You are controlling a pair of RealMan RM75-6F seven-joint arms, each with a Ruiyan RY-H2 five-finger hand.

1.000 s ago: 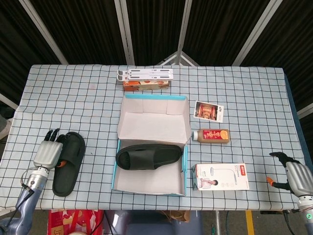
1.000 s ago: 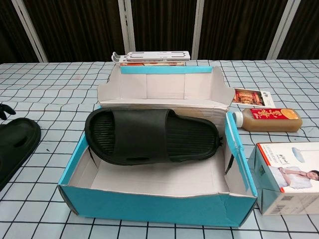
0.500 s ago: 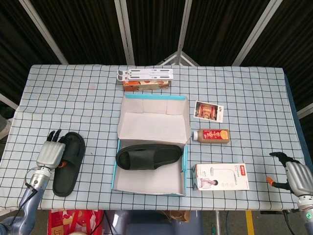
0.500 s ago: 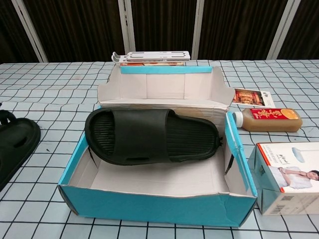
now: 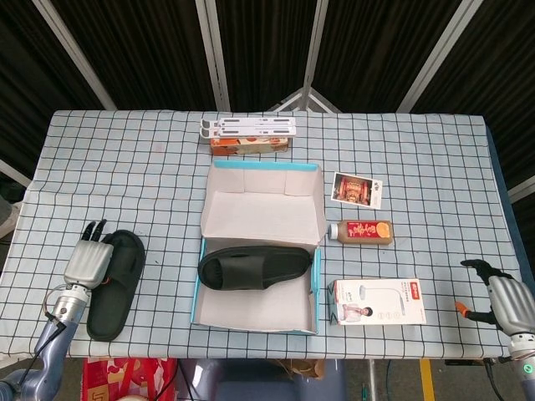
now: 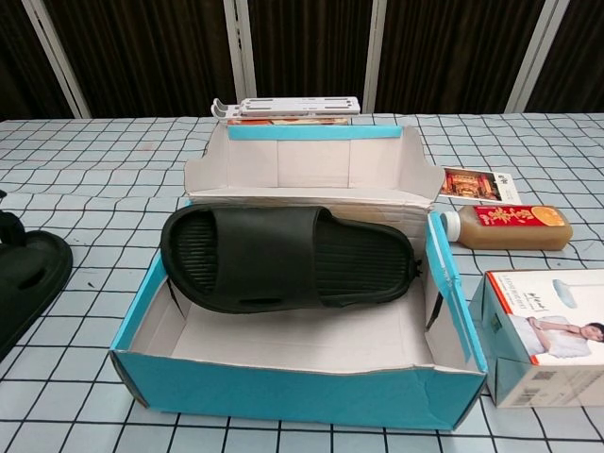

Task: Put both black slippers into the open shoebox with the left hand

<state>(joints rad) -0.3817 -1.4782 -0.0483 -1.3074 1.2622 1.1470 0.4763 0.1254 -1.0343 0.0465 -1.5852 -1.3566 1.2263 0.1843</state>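
One black slipper (image 5: 255, 267) lies across the near half of the open teal shoebox (image 5: 261, 209); the chest view shows this slipper (image 6: 283, 257) inside the box (image 6: 283, 394). The other black slipper (image 5: 117, 282) lies on the table left of the box, cut off at the chest view's left edge (image 6: 28, 274). My left hand (image 5: 88, 262) lies over that slipper's left side, its dark fingertips (image 6: 8, 229) hooked at the strap, gripping it. My right hand (image 5: 508, 302) hangs at the table's right front corner, holding nothing, with its fingers apart.
A juice bottle (image 5: 361, 230) and a photo card (image 5: 357, 190) lie right of the box. A white product carton (image 5: 380, 301) sits at the front right. An orange packet with a white stand on it (image 5: 248, 136) is behind the box.
The left hand has moved slightly right, and the slipper under it has shifted slightly toward the table's front edge. The right hand and the slipper in the box have stayed still.
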